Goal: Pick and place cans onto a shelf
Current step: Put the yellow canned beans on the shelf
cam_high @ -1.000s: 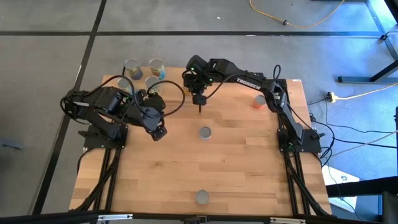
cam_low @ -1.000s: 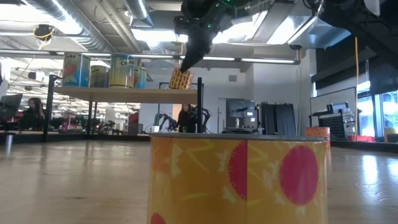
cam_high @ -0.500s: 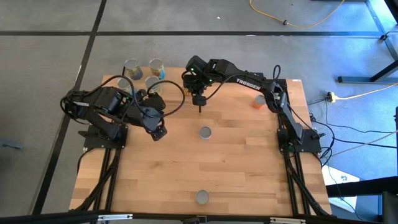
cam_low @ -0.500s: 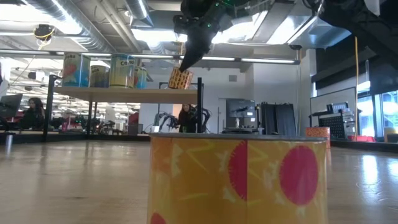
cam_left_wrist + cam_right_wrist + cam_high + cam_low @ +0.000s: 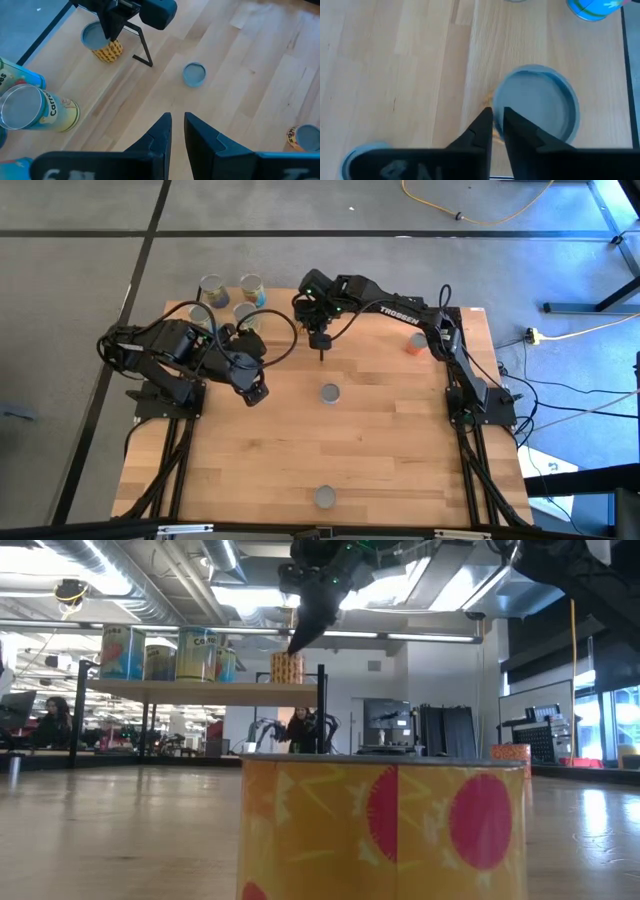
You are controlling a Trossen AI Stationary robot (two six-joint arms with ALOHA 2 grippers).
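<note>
Left gripper [image 5: 256,393] hovers over the table [image 5: 380,450], fingers narrowly apart, holding nothing. Five cans [image 5: 165,655] stand on the shelf [image 5: 200,688]. Right gripper [image 5: 300,640] sits above a yellow can [image 5: 287,668] on the shelf's right end, fingers narrowly apart, gripping nothing.
</note>
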